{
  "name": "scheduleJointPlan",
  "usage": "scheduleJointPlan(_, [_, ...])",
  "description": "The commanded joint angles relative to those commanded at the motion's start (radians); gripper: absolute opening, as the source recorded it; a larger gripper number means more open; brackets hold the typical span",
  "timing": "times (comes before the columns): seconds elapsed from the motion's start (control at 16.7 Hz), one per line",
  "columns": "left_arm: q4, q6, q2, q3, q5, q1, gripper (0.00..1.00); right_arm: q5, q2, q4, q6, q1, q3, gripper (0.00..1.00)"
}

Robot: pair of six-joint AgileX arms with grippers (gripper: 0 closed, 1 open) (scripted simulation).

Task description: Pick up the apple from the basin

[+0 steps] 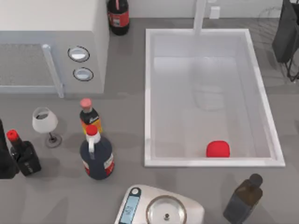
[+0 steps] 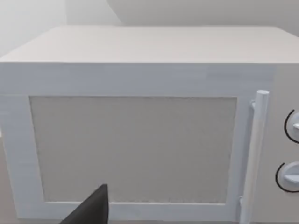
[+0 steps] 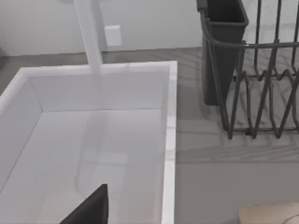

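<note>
The apple (image 1: 218,149) is a small bright-red blob lying on the floor of the basin, close to its near wall and right of the middle. The basin (image 1: 147,93) is a large white rectangular sink with a raised rim, right of the table's centre. My left arm (image 1: 3,156) stands at the table's left edge, and a dark part of my left gripper (image 2: 91,212) faces the microwave door. A dark part of my right gripper (image 3: 91,210) faces the basin (image 3: 170,116). Neither gripper touches the apple.
A white microwave (image 1: 46,46) fills the back left. Left of the basin stand a wine glass (image 1: 45,122) and three bottles (image 1: 96,154). A kitchen scale (image 1: 163,210) and a dark bottle (image 1: 243,198) sit in front. A wire dish rack (image 3: 261,93) stands right of the basin.
</note>
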Motion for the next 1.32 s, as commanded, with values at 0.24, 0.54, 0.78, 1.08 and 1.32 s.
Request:
scheduleJointPlan(0.24, [0.0,0.0,0.0,0.0,0.0,0.0,1.0,0.0,0.387,-0.194,0.092,0.089,0.284,1.0])
scheduleJointPlan(0.54, [0.0,0.0,0.0,0.0,0.0,0.0,1.0,0.001,0.926,-0.454,0.216,0.208,0.665,1.0])
scheduleJointPlan(0.78, [0.0,0.0,0.0,0.0,0.0,0.0,1.0,0.001,1.312,-0.635,0.302,0.291,0.932,1.0])
scheduleJointPlan(1.08, [0.0,0.0,0.0,0.0,0.0,0.0,1.0,0.001,1.618,-0.782,0.372,0.358,1.148,1.0])
scheduleJointPlan(1.32, [0.0,0.0,0.0,0.0,0.0,0.0,1.0,0.001,1.675,-0.812,0.386,0.372,1.191,1.0])
